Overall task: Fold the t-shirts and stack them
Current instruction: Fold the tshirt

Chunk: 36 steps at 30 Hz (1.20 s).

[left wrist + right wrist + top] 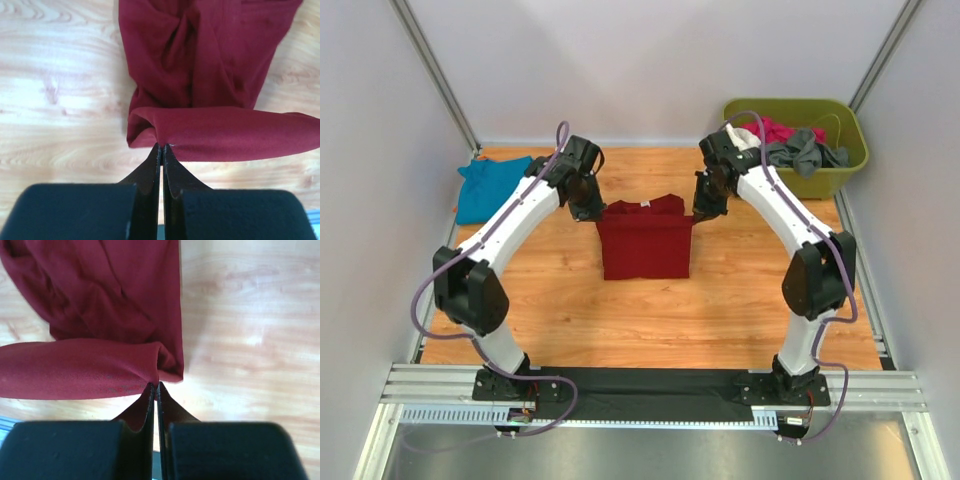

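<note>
L gripper (161, 146) & R gripper (155, 385) both pinched tight on the soft dark red cloth t-shirt (642, 245), one per far corner. I see it mid-table. Folded teal-blue cloth t-shirt (485, 185) lies far left on the wooden table (740, 300).

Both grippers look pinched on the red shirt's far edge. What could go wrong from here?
1. The left gripper and right gripper each pinch only the very edge of the dark red shirt, so either corner could slip out during the fold.
2. Both wrist views show creased, bunched cloth beyond the held edge, so the fold may land uneven.
</note>
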Available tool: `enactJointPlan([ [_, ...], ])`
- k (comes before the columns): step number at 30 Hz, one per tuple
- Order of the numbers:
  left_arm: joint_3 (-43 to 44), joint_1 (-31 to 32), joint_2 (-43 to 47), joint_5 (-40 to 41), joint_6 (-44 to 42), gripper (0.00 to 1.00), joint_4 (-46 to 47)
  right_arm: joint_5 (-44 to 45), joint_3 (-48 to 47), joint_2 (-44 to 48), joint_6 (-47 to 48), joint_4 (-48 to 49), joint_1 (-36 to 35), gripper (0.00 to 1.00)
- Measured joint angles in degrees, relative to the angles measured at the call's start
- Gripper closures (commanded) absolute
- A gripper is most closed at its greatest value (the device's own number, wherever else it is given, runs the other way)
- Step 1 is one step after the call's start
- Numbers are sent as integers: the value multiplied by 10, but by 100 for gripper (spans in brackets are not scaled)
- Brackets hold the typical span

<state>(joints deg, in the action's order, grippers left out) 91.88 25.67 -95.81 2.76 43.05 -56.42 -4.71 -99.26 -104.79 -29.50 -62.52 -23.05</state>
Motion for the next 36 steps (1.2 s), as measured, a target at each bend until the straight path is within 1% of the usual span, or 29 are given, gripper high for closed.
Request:
enactJointPlan([
  [6,43,-16,-78,-5,-2,100,5,-37,-103,-114,35,-10,34,100],
  [9,50,-21,-88,0,3,100,5,-50,-172,-163,50,-19,41,100],
  [14,68,-30,-94,7,12,100,5,-63,-227,-198,61,-24,41,100],
  [18,74,-35,-98,12,21,100,4,-70,-235,-204,67,-24,41,100],
  [22,56,-35,-95,23,36,100,12,-78,-235,-205,71,-18,41,100],
  [28,36,-37,-95,34,53,100,23,-93,-235,-220,75,20,41,100],
  [33,35,-45,-99,46,63,100,47,-104,-248,-253,79,63,42,100],
  [36,35,-58,-122,52,66,100,71,-111,-275,-290,81,88,42,100],
])
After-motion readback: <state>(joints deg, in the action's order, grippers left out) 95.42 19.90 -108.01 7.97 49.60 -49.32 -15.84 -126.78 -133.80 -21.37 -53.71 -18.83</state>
